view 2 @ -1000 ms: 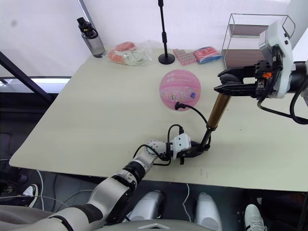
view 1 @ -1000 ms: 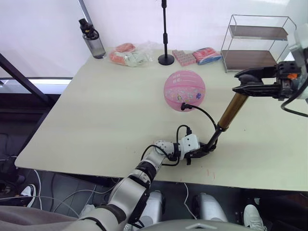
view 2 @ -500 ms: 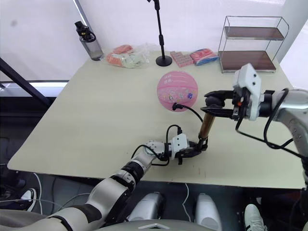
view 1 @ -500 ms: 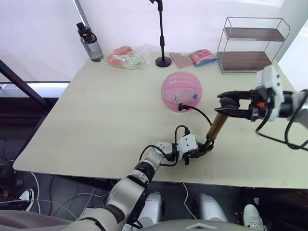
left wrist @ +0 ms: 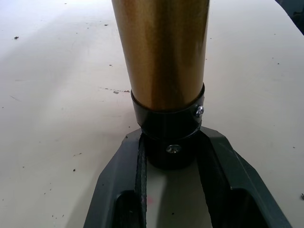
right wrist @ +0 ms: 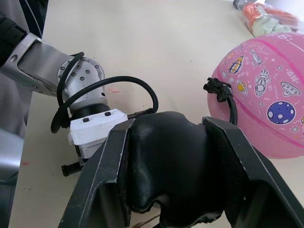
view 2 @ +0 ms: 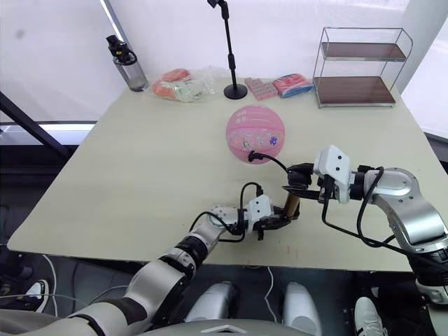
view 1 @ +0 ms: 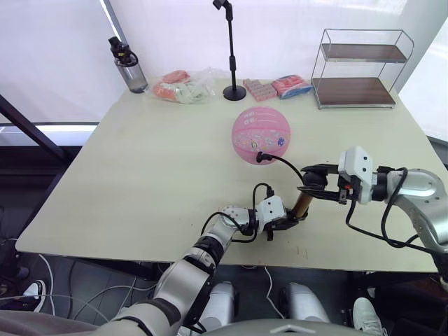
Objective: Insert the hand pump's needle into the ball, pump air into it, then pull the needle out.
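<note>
- Near table point(view 1: 126, 175) edge: left gripper point(view 1: 287, 222) clamped on black bottom cap of hand pump point(view 1: 302, 204), fingers point(left wrist: 216, 156) pressed to either side of cap in left wrist view; gold barrel cut off above.
- Just beyond and right: right gripper point(view 1: 316, 187) wrapped over black T-handle point(right wrist: 166, 161), fingers closed around it; handle mostly hidden by that grip, barrel barely visible between the two grippers.
- Needle itself not discernible; black fitting point(right wrist: 216, 89) seated against near side of ball point(view 1: 260, 134), thin black hose point(view 1: 288, 162) arcing from there down to pump.
- Versus a second ago: handle pushed far down, barrel now showing only a short stub where a long tilted length showed before; right arm lowered toward table from high on the right; left grip on base unchanged; ball in same spot.
- Ball pink, round, printed with small planets and rockets, resting mid-table.
- Far edge: water bottle point(view 1: 127, 64) at left, plastic bag point(view 1: 180, 85), black stand pole point(view 1: 232, 49), pink packets point(view 1: 280, 86), wire shelf point(view 1: 357, 68) at right.
</note>
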You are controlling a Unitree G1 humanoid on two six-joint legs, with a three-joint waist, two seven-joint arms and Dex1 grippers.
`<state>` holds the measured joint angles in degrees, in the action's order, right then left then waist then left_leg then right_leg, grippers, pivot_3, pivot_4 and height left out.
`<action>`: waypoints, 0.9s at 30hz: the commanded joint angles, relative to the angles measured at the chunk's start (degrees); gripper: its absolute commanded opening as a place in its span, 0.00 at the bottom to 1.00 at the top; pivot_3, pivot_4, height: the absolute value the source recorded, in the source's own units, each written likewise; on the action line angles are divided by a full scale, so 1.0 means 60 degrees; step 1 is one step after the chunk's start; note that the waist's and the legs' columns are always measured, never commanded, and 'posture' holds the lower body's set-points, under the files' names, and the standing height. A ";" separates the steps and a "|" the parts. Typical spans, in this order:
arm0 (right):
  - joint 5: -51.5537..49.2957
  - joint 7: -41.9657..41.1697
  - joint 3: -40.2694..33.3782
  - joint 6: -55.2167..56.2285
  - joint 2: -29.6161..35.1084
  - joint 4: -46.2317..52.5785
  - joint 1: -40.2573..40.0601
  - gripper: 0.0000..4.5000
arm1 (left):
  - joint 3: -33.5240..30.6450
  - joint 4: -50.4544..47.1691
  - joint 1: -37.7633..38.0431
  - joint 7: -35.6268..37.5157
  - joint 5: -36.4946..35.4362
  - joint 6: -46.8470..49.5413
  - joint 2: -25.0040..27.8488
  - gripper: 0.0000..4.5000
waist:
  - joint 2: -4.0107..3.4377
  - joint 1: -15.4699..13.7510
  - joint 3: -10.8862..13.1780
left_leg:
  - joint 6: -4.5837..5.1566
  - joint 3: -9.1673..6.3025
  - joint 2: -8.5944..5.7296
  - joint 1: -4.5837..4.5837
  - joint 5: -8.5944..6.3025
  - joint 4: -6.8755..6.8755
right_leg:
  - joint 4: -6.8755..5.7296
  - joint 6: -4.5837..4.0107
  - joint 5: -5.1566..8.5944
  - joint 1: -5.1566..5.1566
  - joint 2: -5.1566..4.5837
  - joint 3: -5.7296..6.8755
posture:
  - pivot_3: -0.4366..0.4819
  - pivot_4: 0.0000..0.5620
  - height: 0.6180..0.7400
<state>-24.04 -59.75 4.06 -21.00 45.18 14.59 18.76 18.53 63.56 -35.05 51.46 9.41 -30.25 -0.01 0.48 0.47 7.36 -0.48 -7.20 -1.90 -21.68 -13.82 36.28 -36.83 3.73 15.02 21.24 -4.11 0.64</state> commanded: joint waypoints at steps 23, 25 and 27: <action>-0.3406 -0.0703 -0.2417 -0.4483 0.2864 -0.0639 0.5087 0.40 | 0.0470 0.0913 0.0636 0.0120 0.0600 0.0331 0.0006 0.24 | -0.0043 -0.0216 0.0104 | 0.0010 0.0011 -0.0009 -0.0050 -0.0006 0.0001 | 0.0007 0.0000 -0.0001 0.0045 -0.0015 -0.0007 | 0.48 0.27 0.93; -0.3281 -0.0767 -0.2320 -0.4451 0.2903 -0.0682 0.5072 0.40 | 0.0483 0.0920 0.0632 0.0129 0.0585 0.0335 0.0003 0.24 | -0.0052 -0.0233 0.0108 | 0.0010 0.0012 -0.0009 -0.0068 -0.0006 0.0004 | 0.0007 0.0000 -0.0002 0.0061 -0.0019 -0.0007 | 0.48 0.27 0.93; -0.3185 -0.0788 -0.2185 -0.4402 0.2820 -0.0463 0.4708 0.40 | 0.0482 0.0931 0.0608 0.0129 0.0580 0.0344 -0.0003 0.24 | -0.0053 -0.0235 0.0108 | 0.0011 0.0011 -0.0021 -0.0079 -0.0006 0.0005 | 0.0008 0.0000 -0.0003 0.0068 -0.0029 -0.0007 | 0.48 0.27 0.93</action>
<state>-43.23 -65.40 -4.46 -49.69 61.19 10.41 45.12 18.46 63.40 -35.42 51.95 8.84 -30.92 -1.33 0.16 -0.94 8.01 -0.40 -7.13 -2.06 -22.15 -13.86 36.31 -36.78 3.73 15.00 21.65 -4.32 0.60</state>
